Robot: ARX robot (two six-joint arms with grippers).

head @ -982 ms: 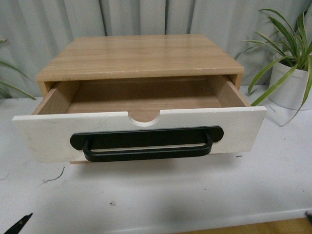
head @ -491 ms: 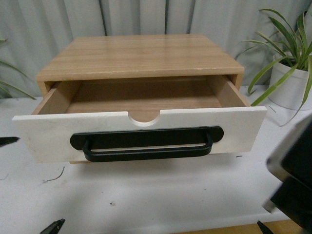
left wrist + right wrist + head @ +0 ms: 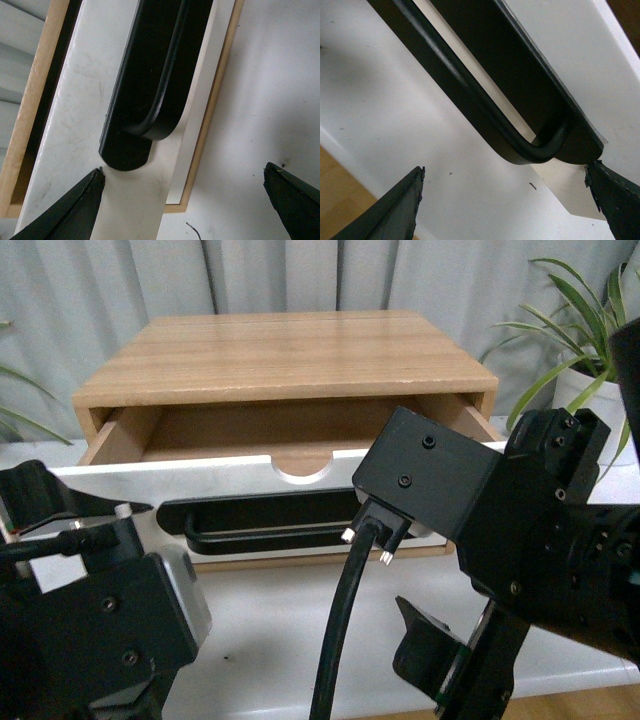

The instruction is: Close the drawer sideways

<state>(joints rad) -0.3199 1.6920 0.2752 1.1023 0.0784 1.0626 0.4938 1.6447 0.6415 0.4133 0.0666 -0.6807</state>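
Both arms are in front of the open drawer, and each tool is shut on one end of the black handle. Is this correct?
Not quite: the left tool and right tool are open, not shut. Each wrist view shows wide-apart fingers with a handle end beyond them, ungripped. The rest is right; the drawer is open.

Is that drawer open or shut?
Open. The drawer front stands forward of the wooden cabinet, and its bare inside shows behind it.

Drawer (image 3: 220, 478) in cabinet (image 3: 285, 355); plant (image 3: 585, 385) right
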